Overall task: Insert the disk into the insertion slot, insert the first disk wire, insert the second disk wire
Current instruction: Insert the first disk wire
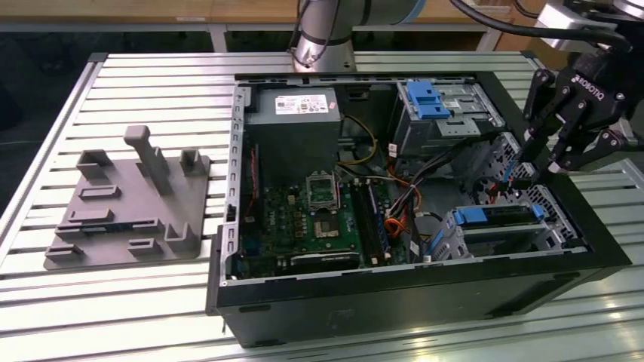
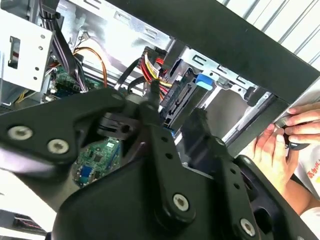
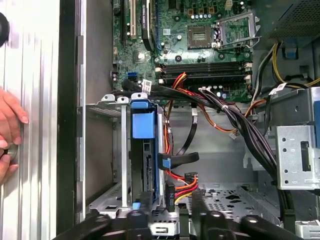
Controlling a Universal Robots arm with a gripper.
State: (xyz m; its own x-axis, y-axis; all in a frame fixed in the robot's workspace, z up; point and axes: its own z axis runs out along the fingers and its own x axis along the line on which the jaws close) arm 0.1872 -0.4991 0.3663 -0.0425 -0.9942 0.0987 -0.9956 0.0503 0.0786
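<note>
Lettering (image 1: 587,84) above jaws; label (image 1: 305,103) apparently illegible

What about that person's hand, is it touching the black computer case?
Apart. In the first wrist view bare table slats show between the hand and the black case.

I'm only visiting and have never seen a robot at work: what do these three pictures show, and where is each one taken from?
This is a robot arm working on an open computer case that sits on a slatted metal table. The exterior view looks on from off the arm; both wrist views come from cameras riding on the arm, looking past its gripper into the case. The gripper, a black claw, is open and holds nothing; it hangs just above the disk, a drive in a blue carrier seated in its metal insertion slot. Red and yellow wires lie near it. A grey fixture plate rests on the table at the exterior view's left. A person's hand is just outside the case wall.
</note>
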